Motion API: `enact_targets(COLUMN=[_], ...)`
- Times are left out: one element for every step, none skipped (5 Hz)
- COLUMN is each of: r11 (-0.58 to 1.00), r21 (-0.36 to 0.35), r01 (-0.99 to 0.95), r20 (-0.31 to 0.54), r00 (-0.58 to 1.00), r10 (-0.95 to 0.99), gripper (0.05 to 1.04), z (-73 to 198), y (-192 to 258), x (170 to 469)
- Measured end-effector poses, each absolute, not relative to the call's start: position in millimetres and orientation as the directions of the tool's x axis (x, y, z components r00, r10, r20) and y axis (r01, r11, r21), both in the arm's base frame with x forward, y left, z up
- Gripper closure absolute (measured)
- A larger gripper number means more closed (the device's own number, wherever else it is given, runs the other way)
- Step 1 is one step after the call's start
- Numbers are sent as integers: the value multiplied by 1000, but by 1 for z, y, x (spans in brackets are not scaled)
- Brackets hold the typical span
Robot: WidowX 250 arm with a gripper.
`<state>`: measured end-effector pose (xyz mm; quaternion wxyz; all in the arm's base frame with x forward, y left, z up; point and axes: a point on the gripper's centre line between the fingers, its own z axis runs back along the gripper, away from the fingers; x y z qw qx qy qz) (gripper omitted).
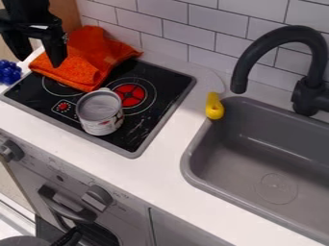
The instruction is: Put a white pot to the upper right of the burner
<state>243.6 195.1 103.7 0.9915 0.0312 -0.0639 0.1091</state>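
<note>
The white pot (101, 126), a can-like silver-white vessel with a printed label, stands upright on the black stove top (149, 126). It sits to the lower left of the red burner (132, 95), close to its ring, with its open top facing up. High in the upper left corner hangs my gripper (42, 61), above the left end of the orange cloth and well up and left of the pot. Its two fingers are spread apart with nothing between them.
An orange cloth (83, 55) covers the stove's back left part. A blue bumpy object (9, 72) lies at the left edge. On the right are a yellow object (214, 106), the grey sink (193, 158) and a black faucet (241, 72). A tiled wall (173, 33) runs behind.
</note>
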Motion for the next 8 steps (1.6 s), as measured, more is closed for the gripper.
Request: enact_targets(r11=[974, 976, 983, 988, 990, 993, 995, 997], r21=[36, 64, 76, 80, 114, 118, 95, 71], r01=[-226, -210, -168, -132, -80, -25, 15, 25], r20=[105, 80, 65, 52, 43, 33, 30, 30], r00=[970, 976, 984, 990, 996, 999, 999, 999], r10=[221, 204, 164, 128, 75, 21, -18, -27], gripper=[87, 86, 87, 87, 87, 87, 86, 86], z=[94, 72, 61, 50, 43, 39, 38, 35], y=[192, 178, 167, 159, 151, 145, 136, 126], x=[240, 224, 215, 209, 205, 203, 207, 207])
